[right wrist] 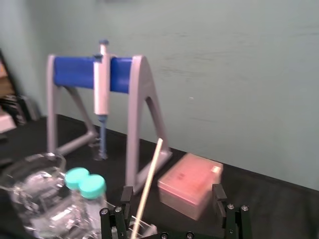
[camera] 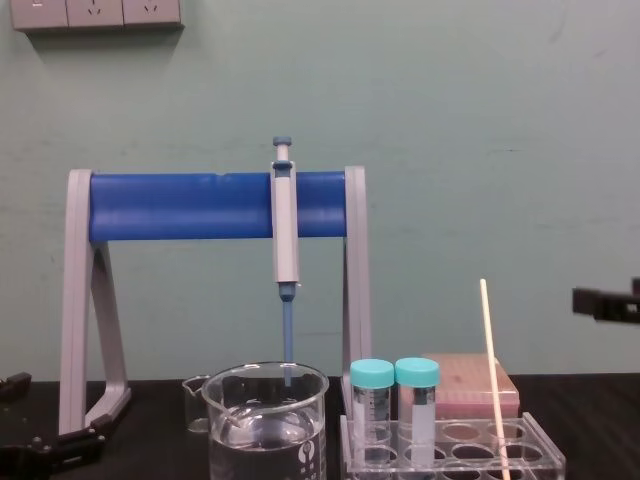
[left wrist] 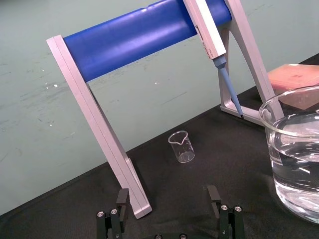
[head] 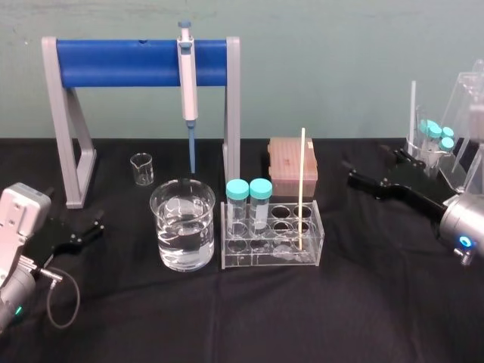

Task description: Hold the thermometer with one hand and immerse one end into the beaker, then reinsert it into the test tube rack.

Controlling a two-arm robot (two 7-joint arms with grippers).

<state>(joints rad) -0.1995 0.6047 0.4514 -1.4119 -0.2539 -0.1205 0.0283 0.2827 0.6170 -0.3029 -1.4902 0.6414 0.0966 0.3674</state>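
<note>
The thermometer (head: 302, 181) is a thin cream rod standing nearly upright in a hole at the right end of the clear test tube rack (head: 227, 257). Left of the rack stands the large beaker (head: 182, 224), partly filled with clear liquid. My right gripper (head: 370, 168) hovers open to the right of the rack and touches nothing. In the right wrist view the thermometer (right wrist: 148, 184) shows ahead between the right gripper's (right wrist: 172, 194) fingers, nearer one of them. My left gripper (head: 94, 227) rests open on the black cloth, left of the beaker (left wrist: 296, 149).
Two teal-capped tubes (head: 249, 198) stand in the rack's left end. Behind the rack sit a pink box (head: 291, 170), a small glass beaker (head: 141, 168) and a grey stand with a blue bar (head: 144, 64) holding a pipette (head: 187, 76). Another glass beaker with teal-capped tubes (head: 439, 136) is at the far right.
</note>
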